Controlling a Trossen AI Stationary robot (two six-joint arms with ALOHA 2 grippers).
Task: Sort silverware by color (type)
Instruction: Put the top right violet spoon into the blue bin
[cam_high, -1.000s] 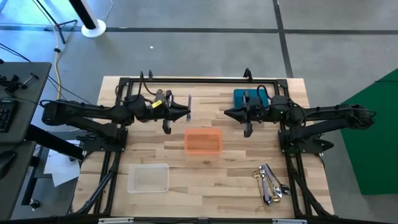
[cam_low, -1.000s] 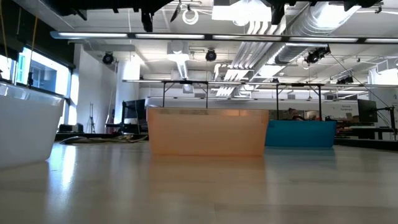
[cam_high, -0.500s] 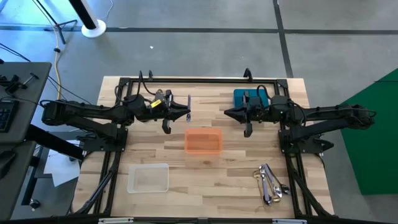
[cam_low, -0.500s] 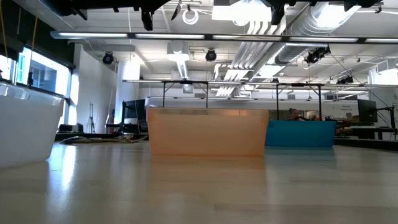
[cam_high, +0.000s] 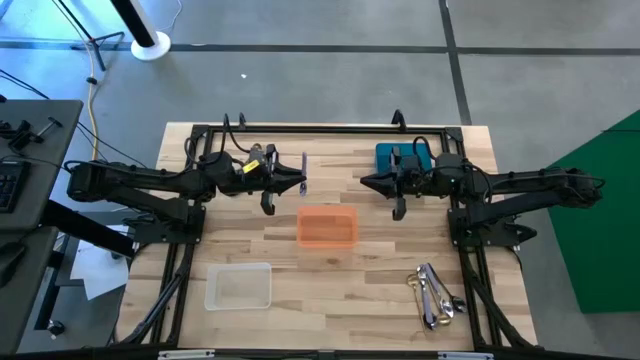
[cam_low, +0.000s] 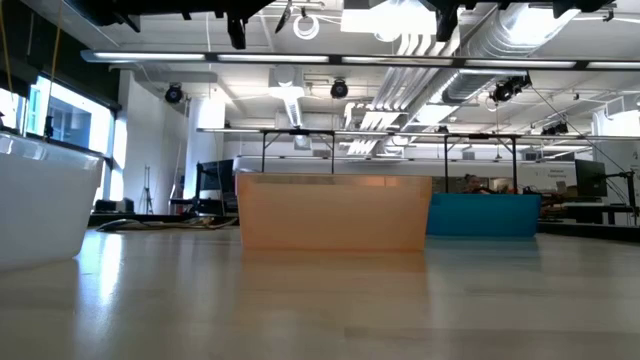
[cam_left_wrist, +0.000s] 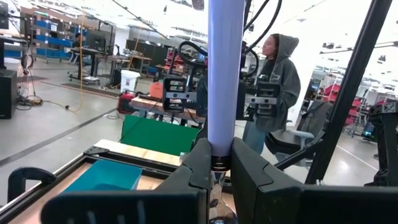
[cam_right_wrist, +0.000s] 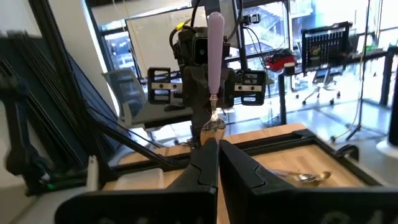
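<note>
lilac-handled utensil (cam_high: 303, 166): clamped upright in left gripper (cam_high: 299, 183), above orange bin's (cam_high: 326, 227) far-left edge
right gripper (cam_high: 368, 182): fingers closed, empty
silverware (cam_high: 432, 293): near-right corner, nearer right arm

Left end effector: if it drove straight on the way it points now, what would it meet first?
The left end effector, shut on a utensil, points at the right end effector across bare table. That would likely come first, heights permitting; the orange bin lies off that line.
</note>
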